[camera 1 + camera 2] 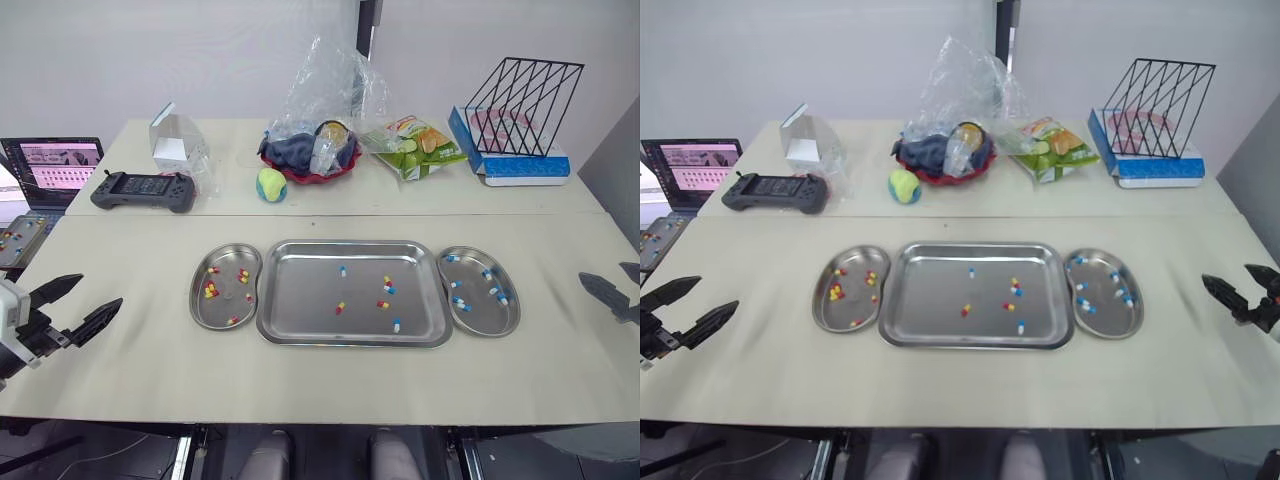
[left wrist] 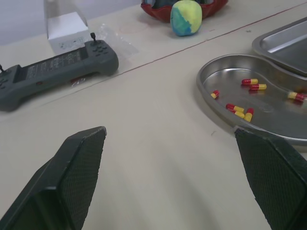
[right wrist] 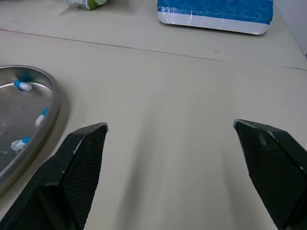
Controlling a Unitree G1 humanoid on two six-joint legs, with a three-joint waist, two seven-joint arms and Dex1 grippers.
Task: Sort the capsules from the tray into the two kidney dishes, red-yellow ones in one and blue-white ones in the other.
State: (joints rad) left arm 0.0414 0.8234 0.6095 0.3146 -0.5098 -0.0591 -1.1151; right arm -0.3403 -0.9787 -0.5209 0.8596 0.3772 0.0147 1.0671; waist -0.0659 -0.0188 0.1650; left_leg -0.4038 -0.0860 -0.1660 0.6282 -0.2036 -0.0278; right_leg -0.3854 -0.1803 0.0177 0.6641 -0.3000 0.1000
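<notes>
Left tool, right tool: table edges

Both head cameras are looking forward and down from the near edge, taking in the whole table. The left wrist camera is skimming low over the tabletop, facing the left kidney dish and game controller. The right wrist camera is skimming equally low, facing the right kidney dish and blue box. The head views are sharing both dishes.
</notes>
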